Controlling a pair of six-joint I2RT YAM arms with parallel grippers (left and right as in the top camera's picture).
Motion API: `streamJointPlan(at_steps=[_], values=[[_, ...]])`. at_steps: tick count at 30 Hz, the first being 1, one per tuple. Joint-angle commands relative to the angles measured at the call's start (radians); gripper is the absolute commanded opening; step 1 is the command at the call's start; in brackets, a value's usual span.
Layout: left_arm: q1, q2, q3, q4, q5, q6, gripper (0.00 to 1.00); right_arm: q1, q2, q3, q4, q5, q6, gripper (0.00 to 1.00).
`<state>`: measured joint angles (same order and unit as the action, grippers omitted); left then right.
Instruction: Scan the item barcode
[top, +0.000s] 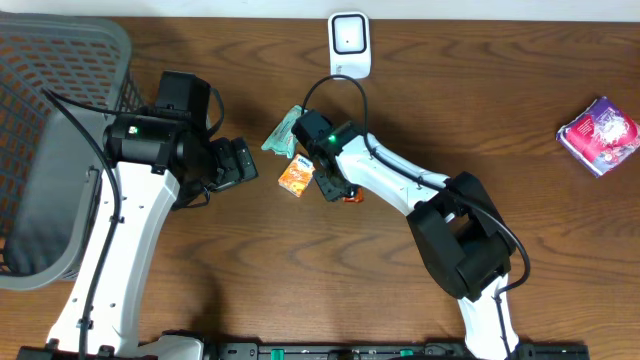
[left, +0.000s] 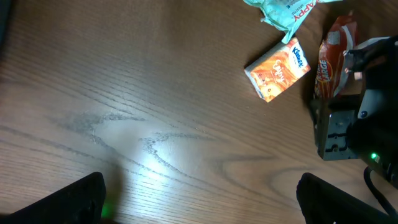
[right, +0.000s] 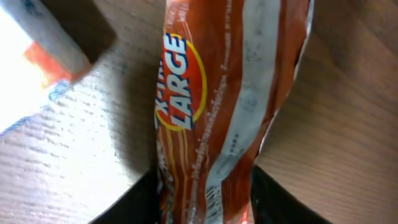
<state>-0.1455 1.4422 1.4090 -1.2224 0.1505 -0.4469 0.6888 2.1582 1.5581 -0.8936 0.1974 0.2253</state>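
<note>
Closest to the right wrist camera is a long shiny orange-and-red plastic packet (right: 211, 112) with the word LARGE on it; it lies flat on the brown wooden table (right: 348, 124), right between the two dark fingers (right: 127, 202) of the right pincer (right: 205, 208); the fingers sit close against its two sides, but I cannot tell if they are squeezing it; just beside this pincer, between it and the left pincer (left: 199, 205), lies a small orange cardboard tissue pack (left: 278, 70); a crinkly mint-green plastic wrapper (left: 289, 9) lies near the right pincer too, a little past the tissue pack; farther beyond the right pincer, at the table's far edge, stands a white scanner box (top: 349, 42); the left pincer is spread wide with nothing in it, over bare wood; behind it sits a big grey plastic basket (top: 50, 150); a pink-and-purple crinkly packet (top: 598, 133) lies well apart from both pincers.
</note>
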Motion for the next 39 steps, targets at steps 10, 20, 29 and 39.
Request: streamJointPlan(at_steps=[10,20,29,39], values=[[0.003,0.005,0.006,0.0,-0.01,0.009,0.98,-0.153,-0.011,0.18,-0.127,-0.513,-0.002,0.01],[0.003,0.005,0.006,0.0,-0.01,0.009,0.98,-0.493,-0.007,-0.063,-0.04,-1.212,-0.119,0.01],[0.003,0.005,0.006,0.0,-0.01,0.009,0.98,-0.722,-0.013,-0.229,-0.029,-1.139,-0.107,0.37],[0.003,0.005,0.006,0.0,-0.01,0.009,0.98,-0.67,-0.154,0.042,-0.298,-0.658,-0.092,0.61]])
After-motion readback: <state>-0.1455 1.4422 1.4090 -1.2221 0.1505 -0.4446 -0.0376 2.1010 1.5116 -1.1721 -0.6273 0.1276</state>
